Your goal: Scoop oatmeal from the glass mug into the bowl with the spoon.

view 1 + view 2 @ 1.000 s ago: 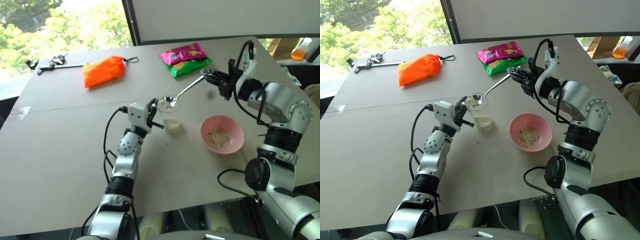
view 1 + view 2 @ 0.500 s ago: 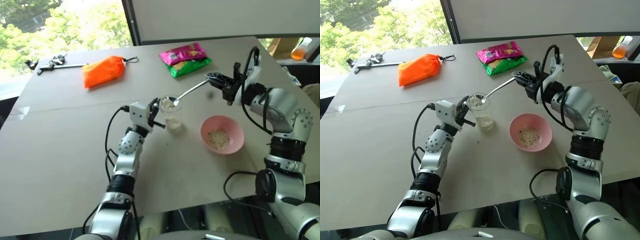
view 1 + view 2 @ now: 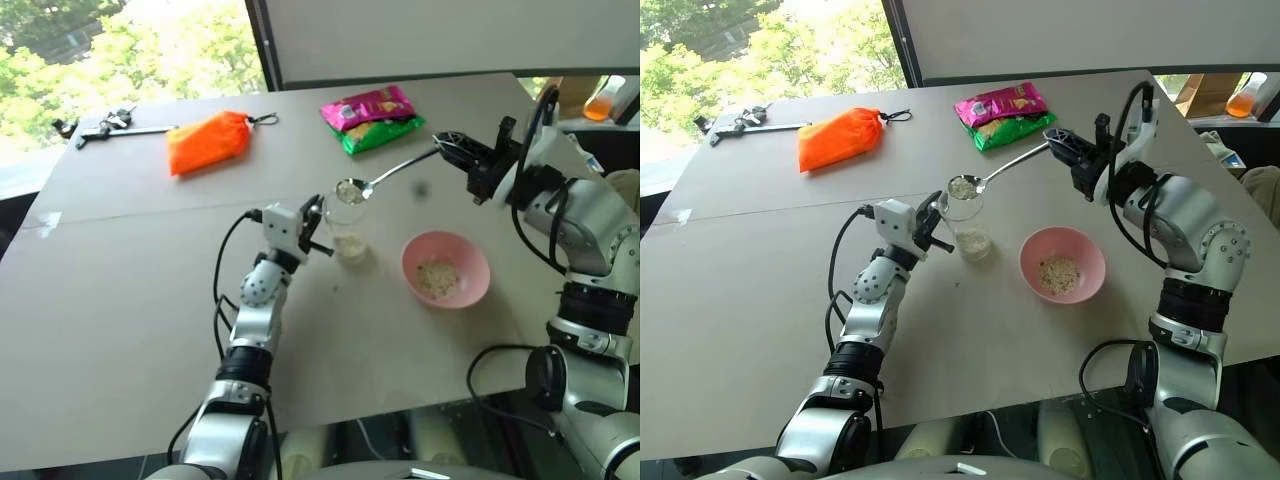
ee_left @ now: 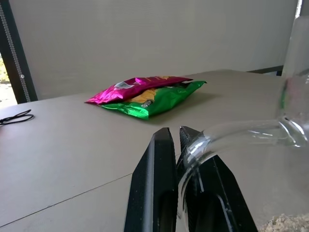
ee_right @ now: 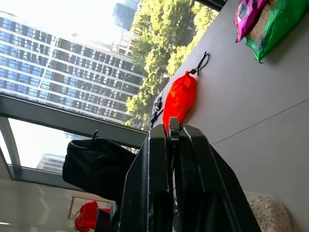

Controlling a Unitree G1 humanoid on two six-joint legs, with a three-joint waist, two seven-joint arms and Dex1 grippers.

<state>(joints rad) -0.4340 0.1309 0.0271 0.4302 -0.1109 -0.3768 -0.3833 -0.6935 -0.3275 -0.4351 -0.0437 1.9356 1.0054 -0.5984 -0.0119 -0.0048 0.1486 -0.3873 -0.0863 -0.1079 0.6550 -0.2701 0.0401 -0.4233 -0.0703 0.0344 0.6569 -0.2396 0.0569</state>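
Left eye view: no writing can be read on the pink and green snack bags (image 3: pixel 372 118). The spoon (image 3: pixel 388 177), slim and shiny silver, runs from the right gripper (image 3: pixel 452 145), pinched tight on its handle end, down and leftward to its oval scoop, which carries a small heap of pale flaky oatmeal (image 3: pixel 347 189) just above the mouth of the glass mug (image 3: pixel 346 228). That clear mug stands upright on the table (image 3: pixel 120 300), more oatmeal at its bottom, with the left gripper (image 3: pixel 315 228) at its side. The pink bowl (image 3: pixel 445 270), holding a little oatmeal, sits near the mug on its right.

Left wrist view: the black fingers (image 4: pixel 155 188) are clamped on the mug's transparent handle.

Right wrist view: closed fingers (image 5: pixel 149 188) grip the spoon's handle tip; an orange pouch (image 5: pixel 179 99) lies beyond.
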